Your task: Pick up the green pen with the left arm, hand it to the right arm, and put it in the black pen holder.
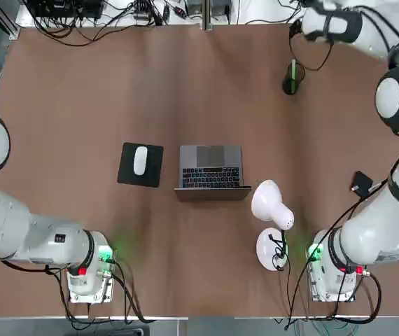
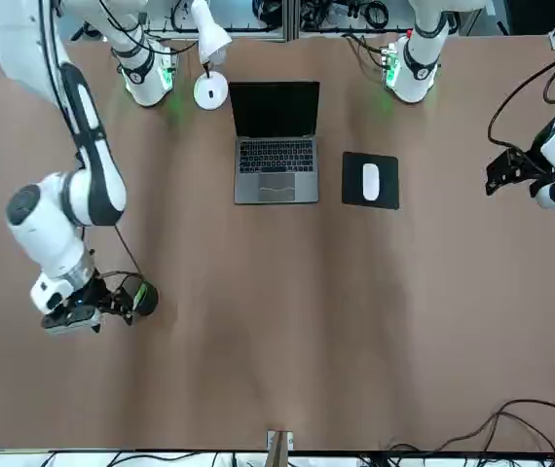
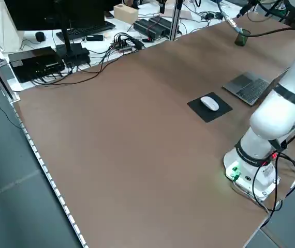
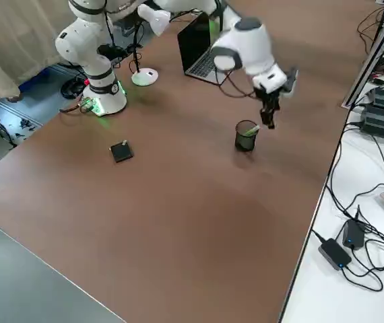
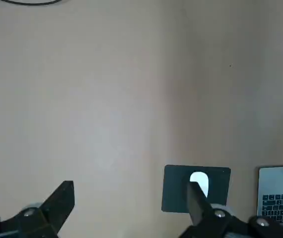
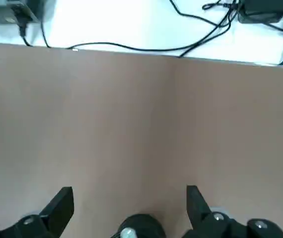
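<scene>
Standing upright in the black pen holder [image 4: 246, 136], green pen [image 4: 251, 130], tip leaning on the rim, far right part of the bench [image 1: 185, 84] near the far edge. Hovering just beside and above the holder toward that far edge, right gripper [image 4: 269, 116], fingers spread with nothing between them; cup rim visible at the bottom of the right wrist view. Off at the left edge of the bench, left gripper [image 2: 511, 172], raised, fingers spread wide and empty. Wide bare wood across the far half and the whole left-far quarter. Clustered mid-bench nearer the bases: laptop [image 1: 211, 170], mouse [image 1: 140, 160] on a black mouse pad [image 1: 141, 165], white desk lamp [image 1: 272, 222]. Lying alone by the right edge, small black box [image 1: 361, 183]. Beyond the far edge, cables and power adapters on a white surface.
</scene>
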### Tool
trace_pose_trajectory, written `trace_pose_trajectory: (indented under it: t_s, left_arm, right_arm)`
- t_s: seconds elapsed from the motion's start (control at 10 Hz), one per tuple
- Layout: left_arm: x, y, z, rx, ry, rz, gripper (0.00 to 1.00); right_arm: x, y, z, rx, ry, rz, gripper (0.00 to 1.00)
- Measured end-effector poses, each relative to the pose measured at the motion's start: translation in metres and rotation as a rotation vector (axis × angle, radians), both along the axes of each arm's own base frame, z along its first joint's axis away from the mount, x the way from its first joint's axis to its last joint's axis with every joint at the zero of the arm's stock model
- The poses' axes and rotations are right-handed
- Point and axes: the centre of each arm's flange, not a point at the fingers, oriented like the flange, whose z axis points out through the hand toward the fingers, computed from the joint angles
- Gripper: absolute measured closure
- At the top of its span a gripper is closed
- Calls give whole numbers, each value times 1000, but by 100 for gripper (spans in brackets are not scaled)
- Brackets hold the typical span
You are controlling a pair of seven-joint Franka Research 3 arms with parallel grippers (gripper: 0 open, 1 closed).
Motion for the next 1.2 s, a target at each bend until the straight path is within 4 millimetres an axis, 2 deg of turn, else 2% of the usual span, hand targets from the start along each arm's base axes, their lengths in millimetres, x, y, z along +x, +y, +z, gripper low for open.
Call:
trace_pose_trajectory:
  t_s: [0.1, 0.3, 0.4, 0.5, 0.6, 0.8, 1.2]
  left_arm:
    - [2, 0, -1, 0, 1, 2, 0]
    - [4, 1, -4, 0, 2, 3, 0]
    - [5, 1, -1, 0, -4, 3, 0]
    - [5, 1, 1, 0, -10, 3, 0]
    - [6, 1, 2, -1, -12, 3, 0]
    - [6, 0, 2, -1, -13, 2, 0]
    - [6, 0, 2, -1, -12, 2, 0]
  right_arm:
    - [-1, 1, 48, 23, 79, -26, 0]
    - [-21, -11, 141, 20, 173, -64, 0]
    - [-35, -23, 175, -6, 175, -76, 0]
    - [-50, -32, 201, -21, 181, -84, 0]
    - [-65, -39, 220, -29, 195, -91, 0]
    - [-84, -52, 243, -42, 215, -108, 0]
    - [-90, -58, 249, -44, 222, -117, 0]
